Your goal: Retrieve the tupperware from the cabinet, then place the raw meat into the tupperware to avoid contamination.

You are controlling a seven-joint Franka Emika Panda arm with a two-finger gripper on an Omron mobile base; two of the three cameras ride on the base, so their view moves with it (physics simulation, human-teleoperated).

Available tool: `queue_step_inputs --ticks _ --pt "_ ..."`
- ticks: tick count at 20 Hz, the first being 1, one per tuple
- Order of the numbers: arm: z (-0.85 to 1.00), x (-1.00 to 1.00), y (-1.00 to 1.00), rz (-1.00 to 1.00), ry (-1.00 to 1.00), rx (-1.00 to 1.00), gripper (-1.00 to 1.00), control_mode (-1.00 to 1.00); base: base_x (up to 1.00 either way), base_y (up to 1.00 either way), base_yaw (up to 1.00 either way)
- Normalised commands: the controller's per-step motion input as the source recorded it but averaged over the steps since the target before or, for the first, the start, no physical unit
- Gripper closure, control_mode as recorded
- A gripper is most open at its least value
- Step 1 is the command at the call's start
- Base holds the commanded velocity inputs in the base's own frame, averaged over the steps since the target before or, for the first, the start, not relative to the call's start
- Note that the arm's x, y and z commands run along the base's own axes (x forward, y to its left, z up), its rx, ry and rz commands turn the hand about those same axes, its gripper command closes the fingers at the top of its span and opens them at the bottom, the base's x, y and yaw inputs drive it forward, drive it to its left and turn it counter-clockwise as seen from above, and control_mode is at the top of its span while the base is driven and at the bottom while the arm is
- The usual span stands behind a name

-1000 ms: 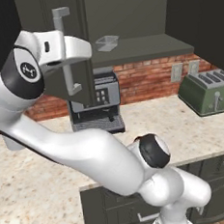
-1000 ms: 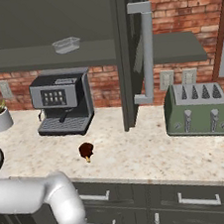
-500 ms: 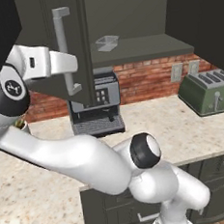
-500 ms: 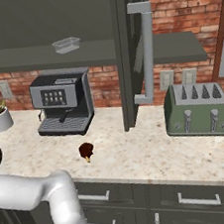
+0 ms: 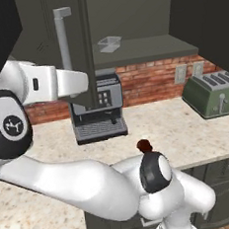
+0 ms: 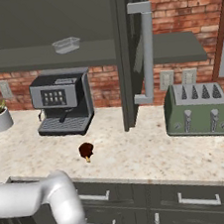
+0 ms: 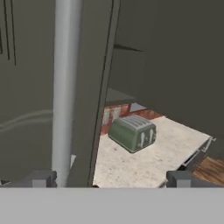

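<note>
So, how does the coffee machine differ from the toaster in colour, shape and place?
The coffee machine is dark grey and black, tall and boxy; the toaster is green-grey, low and wide, with slots on top. The coffee machine stands below the shelf that holds the tupperware; the toaster stands at the other side of the open cabinet door. Both stand upright on the speckled counter, against the brick wall.

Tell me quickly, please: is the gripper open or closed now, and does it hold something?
Gripper: open, jaws wide apart, holding nothing. The silver bar handle of the open cabinet door stands close before its left finger.
</note>
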Motion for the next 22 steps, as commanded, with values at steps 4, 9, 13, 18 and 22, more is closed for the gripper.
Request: queue_step_inputs --ticks 4,9,13,18,22 --pt "0.0 -1.0 -0.15 -0.07 0.0 0.09 -1.0 -1.0 0.0 0.0 0.0" --pt "0.0 -0.82 -0.42 -0.11 -0.03 0.27 -1.0 -1.0 0.0 0.0 0.0" --pt "0.0 -0.63 -0.73 -0.06 0.0 0.43 -1.0 -1.0 0.0 0.0 0.0" --pt "0.06 -0.35 -0.78 -0.02 0.05 0.47 -1.0 -1.0 0.0 0.0 0.0" --pt "0.06 -0.01 -0.66 0.01 0.27 0.46 -1.0 -1.0 0.0 0.0 0.0"
